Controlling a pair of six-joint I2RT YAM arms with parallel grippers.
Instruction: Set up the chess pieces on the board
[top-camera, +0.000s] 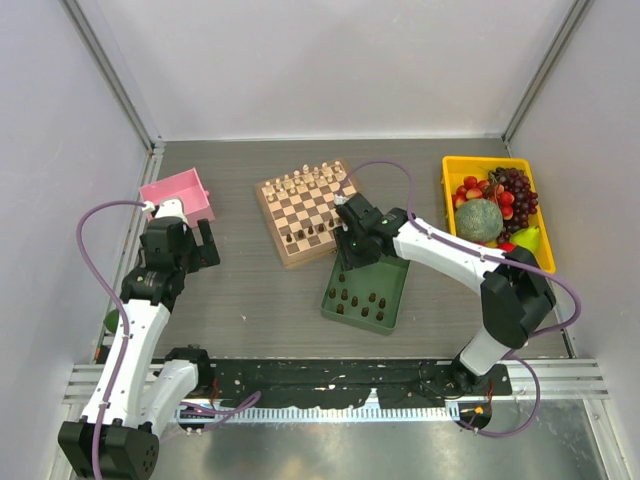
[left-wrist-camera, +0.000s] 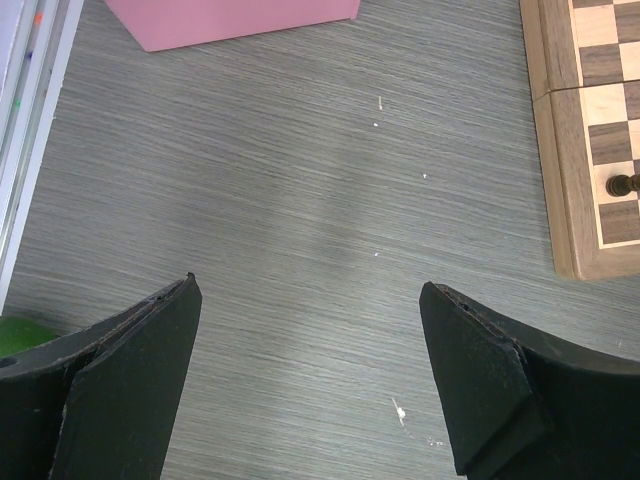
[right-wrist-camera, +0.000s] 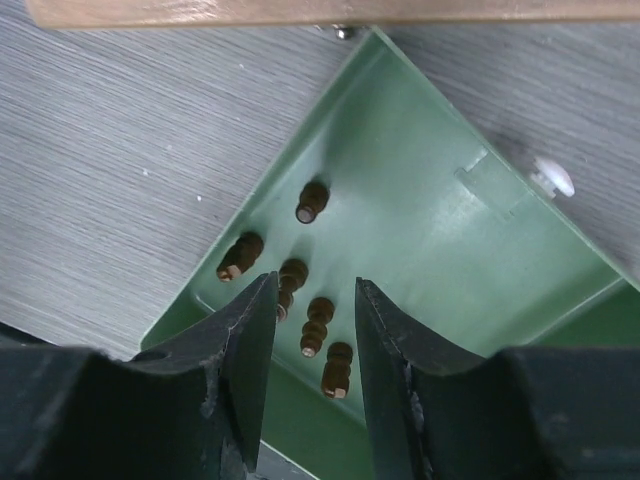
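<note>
Chess pieces (right-wrist-camera: 317, 325) in green tray (right-wrist-camera: 430, 260), axes near-parallel, pale ends toward right tool (right-wrist-camera: 315, 290)

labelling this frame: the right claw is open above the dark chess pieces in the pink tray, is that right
Not quite: the tray is green, not pink. The right wrist view shows the right claw open above the dark chess pieces in it.
</note>
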